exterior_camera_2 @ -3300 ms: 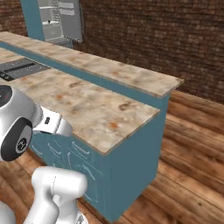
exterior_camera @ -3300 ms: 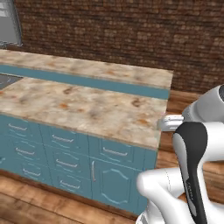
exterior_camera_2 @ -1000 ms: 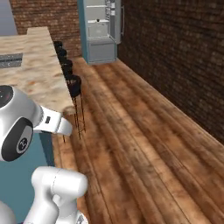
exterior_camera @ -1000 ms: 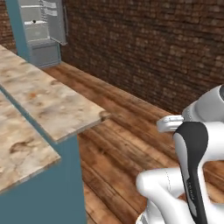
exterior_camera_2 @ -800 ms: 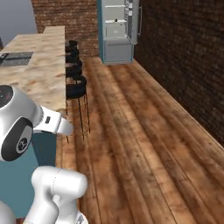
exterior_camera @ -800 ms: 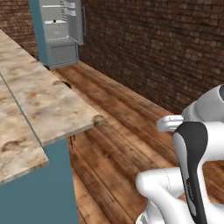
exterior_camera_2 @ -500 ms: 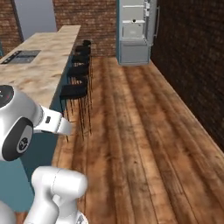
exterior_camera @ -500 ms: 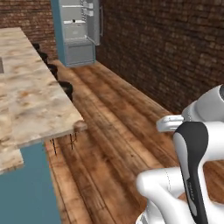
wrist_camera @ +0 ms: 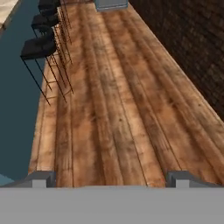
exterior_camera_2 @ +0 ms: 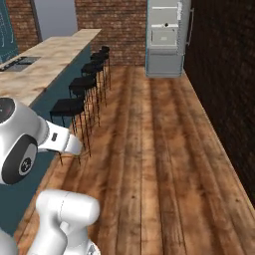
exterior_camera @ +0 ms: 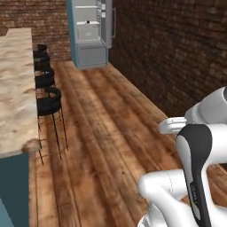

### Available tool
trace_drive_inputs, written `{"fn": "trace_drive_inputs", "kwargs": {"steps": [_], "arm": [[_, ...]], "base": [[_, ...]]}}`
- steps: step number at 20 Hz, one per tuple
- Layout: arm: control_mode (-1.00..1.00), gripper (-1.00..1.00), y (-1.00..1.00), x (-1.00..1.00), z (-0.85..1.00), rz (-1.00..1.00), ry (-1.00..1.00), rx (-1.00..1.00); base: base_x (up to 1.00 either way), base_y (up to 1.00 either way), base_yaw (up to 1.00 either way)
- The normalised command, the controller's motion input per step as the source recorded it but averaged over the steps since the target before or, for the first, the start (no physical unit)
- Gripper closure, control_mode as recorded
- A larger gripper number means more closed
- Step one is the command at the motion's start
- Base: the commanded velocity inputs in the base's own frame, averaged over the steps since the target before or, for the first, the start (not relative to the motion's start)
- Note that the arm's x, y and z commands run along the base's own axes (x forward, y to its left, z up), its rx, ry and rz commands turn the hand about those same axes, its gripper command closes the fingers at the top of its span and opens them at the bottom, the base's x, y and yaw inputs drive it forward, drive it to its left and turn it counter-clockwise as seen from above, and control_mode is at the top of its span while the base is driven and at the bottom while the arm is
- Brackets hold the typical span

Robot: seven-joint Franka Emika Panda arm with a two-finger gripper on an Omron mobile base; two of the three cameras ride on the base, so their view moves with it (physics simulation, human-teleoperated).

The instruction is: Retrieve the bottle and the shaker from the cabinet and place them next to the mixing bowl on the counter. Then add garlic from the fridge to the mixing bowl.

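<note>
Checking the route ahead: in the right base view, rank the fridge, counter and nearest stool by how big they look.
1. counter
2. fridge, far off, so it looks smaller than it is
3. nearest stool

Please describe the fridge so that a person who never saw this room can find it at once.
Look along the wooden floor to the far end of the aisle, between the counter with its row of black stools and the dark brick wall. There stands the fridge. It is the one tall unit with teal sides, and its open front shows a pale grey interior with white shelves.
</note>
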Motion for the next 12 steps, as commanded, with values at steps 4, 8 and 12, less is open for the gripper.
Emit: {"fn": "trace_drive_inputs", "kwargs": {"steps": [4, 8, 12], "arm": [[1.00, -1.00, 0.00, 0.00, 0.00, 0.00, 0.00, 0.00], [1.00, -1.00, 0.00, 0.00, 0.00, 0.00, 0.00, 0.00], [1.00, -1.00, 0.00, 0.00, 0.00, 0.00, 0.00, 0.00]], "base": [[1.00, -0.87, 0.37], [1.00, -0.49, 0.34], [1.00, -0.53, 0.21]]}}
